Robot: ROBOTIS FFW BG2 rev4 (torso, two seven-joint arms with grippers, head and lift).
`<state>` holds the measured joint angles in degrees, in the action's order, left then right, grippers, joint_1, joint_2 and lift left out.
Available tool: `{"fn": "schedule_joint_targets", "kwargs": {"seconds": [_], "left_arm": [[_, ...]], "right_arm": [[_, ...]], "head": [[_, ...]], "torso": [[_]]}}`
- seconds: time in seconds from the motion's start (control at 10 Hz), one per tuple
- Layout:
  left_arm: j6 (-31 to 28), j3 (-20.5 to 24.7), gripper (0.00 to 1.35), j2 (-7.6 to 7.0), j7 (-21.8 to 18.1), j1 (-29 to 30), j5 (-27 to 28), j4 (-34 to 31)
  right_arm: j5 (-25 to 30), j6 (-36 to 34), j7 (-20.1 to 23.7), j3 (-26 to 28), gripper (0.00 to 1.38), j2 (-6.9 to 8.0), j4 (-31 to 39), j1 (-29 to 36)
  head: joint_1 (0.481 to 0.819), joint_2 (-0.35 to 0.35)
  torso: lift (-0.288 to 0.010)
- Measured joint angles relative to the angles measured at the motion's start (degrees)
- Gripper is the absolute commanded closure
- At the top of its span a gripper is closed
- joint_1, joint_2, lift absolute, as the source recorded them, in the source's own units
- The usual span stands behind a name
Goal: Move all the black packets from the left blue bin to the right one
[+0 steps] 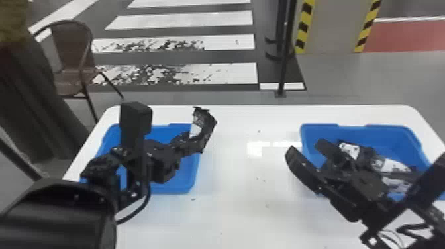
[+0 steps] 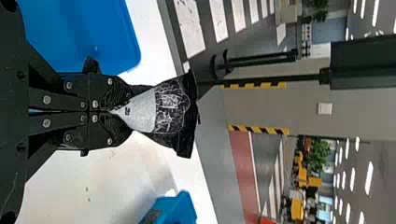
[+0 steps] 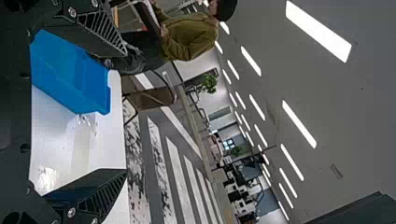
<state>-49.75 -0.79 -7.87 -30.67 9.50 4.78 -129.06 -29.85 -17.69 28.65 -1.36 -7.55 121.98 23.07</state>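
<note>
My left gripper [image 1: 195,145] is over the right side of the left blue bin [image 1: 190,185], shut on a black packet [image 1: 198,125] that sticks up from its fingers. In the left wrist view the gripper [image 2: 112,112] pinches a narrow end of the packet [image 2: 168,107], which has a pale grey patch. My right gripper [image 1: 304,149] stands apart-fingered at the left side of the right blue bin [image 1: 380,132]. Black packets with white patches [image 1: 394,165] lie in that bin, partly behind the right arm. In the right wrist view the gripper [image 3: 121,112] is open with nothing held.
Both bins stand on a white table [image 1: 245,198], with bare tabletop between them. A brown chair [image 1: 71,59] is beyond the table at the left, and a thin black post [image 1: 284,59] rises from the floor behind it.
</note>
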Motion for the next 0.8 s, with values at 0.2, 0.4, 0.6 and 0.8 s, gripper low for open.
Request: {"fn": "schedule_joint_targets", "kwargs": {"seconds": [0.2,0.4,0.6,0.8], "left_arm": [[1.0,-6.1,1.21,-0.6,0.3,-2.3,-2.9,0.5],[1.5,-10.6,1.21,-0.91,0.4,-3.7,-6.0,0.6],[1.4,-12.5,1.21,-1.15,0.4,-4.2,-7.7,0.6],[0.8,-13.3,1.21,-1.32,0.4,-4.4,-8.5,0.7]], "right_arm": [[-2.8,0.0,-0.7,-3.5,0.13,-1.32,-2.3,-3.1],[-4.9,0.9,-1.9,-6.8,0.13,-2.67,-5.3,-6.9],[-5.9,2.0,-2.7,-7.7,0.17,-3.8,-7.7,-9.9],[-6.6,2.2,-3.1,-8.7,0.98,-4.33,-8.4,-11.5]], "head": [[0.695,0.033],[0.695,0.0],[0.695,-0.023],[0.695,-0.035]], "torso": [[-0.14],[-0.14],[-0.14],[-0.14]]}}
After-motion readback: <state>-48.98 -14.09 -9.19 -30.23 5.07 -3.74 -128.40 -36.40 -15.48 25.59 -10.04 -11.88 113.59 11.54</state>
